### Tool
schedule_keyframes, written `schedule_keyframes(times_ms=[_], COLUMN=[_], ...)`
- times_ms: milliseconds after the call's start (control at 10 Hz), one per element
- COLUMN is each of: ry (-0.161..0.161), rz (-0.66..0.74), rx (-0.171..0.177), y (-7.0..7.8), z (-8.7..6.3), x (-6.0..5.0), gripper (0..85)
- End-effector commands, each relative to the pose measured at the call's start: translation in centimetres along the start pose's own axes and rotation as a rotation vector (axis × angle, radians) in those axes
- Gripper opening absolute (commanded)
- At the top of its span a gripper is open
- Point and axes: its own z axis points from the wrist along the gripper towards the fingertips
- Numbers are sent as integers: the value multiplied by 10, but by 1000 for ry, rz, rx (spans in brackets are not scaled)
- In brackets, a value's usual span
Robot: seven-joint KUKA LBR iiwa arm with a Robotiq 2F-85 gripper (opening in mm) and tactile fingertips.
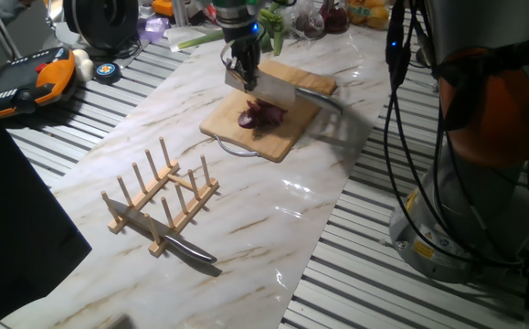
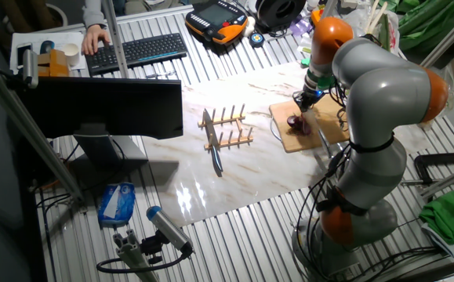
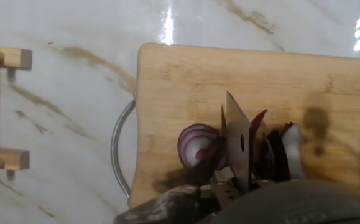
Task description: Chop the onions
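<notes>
The purple-red onion (image 1: 262, 114) lies cut into slices and bits on the wooden cutting board (image 1: 287, 137). My gripper (image 1: 243, 71) is shut on the top of the blade of a cleaver (image 1: 279, 90), which hangs just above the onion. In the hand view the blade (image 3: 237, 134) stands edge-on among the pieces, with a ringed slice (image 3: 196, 146) to its left and darker pieces (image 3: 286, 152) to its right on the board (image 3: 186, 81). The other fixed view shows the gripper (image 2: 305, 98) over the onion (image 2: 294, 122). The fingertips are mostly hidden.
A wooden peg rack (image 1: 159, 196) stands nearer the front with a second knife (image 1: 188, 249) at its foot. Wrapped vegetables and green stalks (image 1: 278, 27) lie behind the board. The arm's base (image 1: 483, 155) is at the right. A teach pendant (image 1: 36, 78) lies far left.
</notes>
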Motion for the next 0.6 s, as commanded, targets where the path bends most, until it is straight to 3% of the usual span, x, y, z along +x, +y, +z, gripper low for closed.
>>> schedule_keyframes(times_ms=[0, 300, 500], ry=[1, 18, 1], rz=[2, 9, 23], rx=[0, -21, -19], y=[1, 1, 10], z=[1, 2, 6], x=[-1, -1, -4], gripper=[7, 7, 7])
